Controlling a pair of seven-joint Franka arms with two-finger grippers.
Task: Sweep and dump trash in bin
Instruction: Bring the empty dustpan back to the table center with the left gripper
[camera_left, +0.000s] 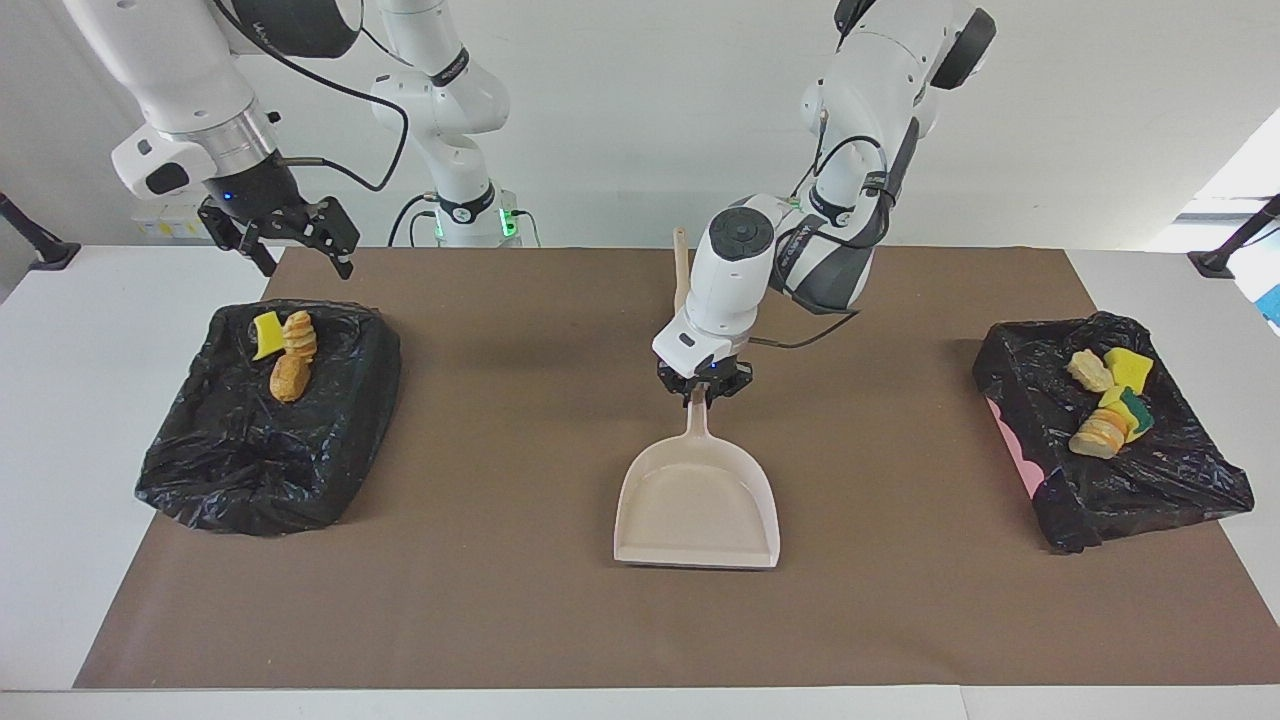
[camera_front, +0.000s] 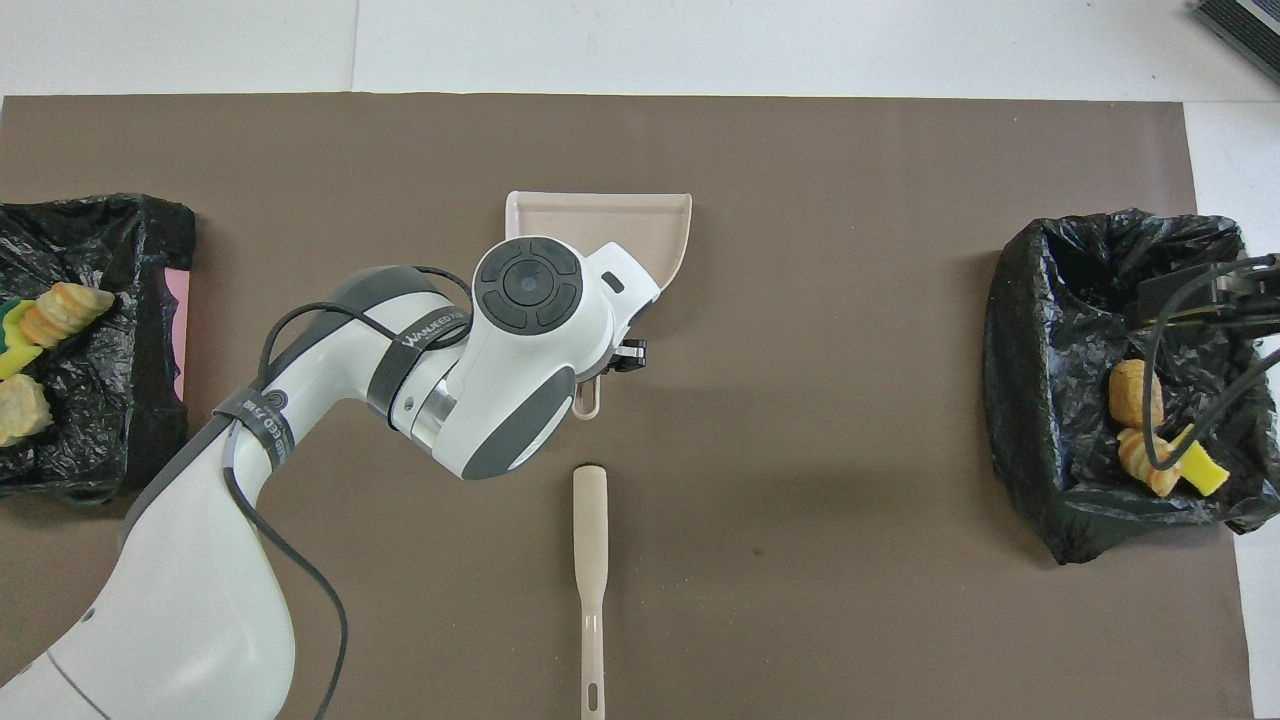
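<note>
The beige dustpan (camera_left: 697, 500) is held empty over the brown mat, mid-table; it also shows in the overhead view (camera_front: 640, 215). My left gripper (camera_left: 703, 395) is shut on its handle, low over the mat. The trash lies in two black-lined bins. A yellow sponge piece and two bread lumps (camera_left: 288, 352) are in the bin at the right arm's end (camera_left: 230, 460). Several sponge and bread pieces (camera_left: 1110, 400) are in the bin at the left arm's end (camera_left: 1150, 500). My right gripper (camera_left: 305, 265) hangs open and empty over its bin.
The beige brush (camera_front: 590, 540) lies on the mat, nearer to the robots than the dustpan; its wider head and slim handle show from above. Its tip peeks past the left arm in the facing view (camera_left: 681, 265). The brown mat (camera_left: 500, 620) covers most of the white table.
</note>
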